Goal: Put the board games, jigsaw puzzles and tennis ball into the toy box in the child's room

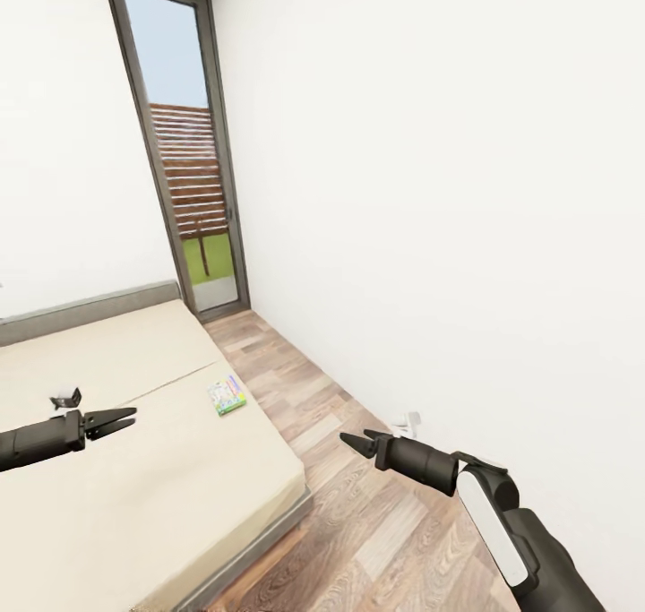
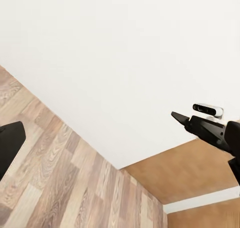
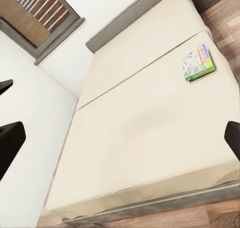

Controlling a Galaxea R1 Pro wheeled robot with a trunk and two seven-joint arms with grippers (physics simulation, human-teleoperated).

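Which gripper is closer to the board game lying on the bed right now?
Left, narrowly. The left gripper hovers short of the bed, well away from the board game; the right gripper hangs over the floor past the mattress edge.

Beige bed (image 3: pixel 145 133) with grey frame spans most of the frame, one green-edged board game (image 3: pixel 199 64) lying flat at upper right near the mattress edge. Slatted window (image 3: pixel 35 18) at upper left, wood floor (image 3: pixel 226 15) at upper right corner. Dark fingertips (image 3: pixel 10 145) at left and right edges.
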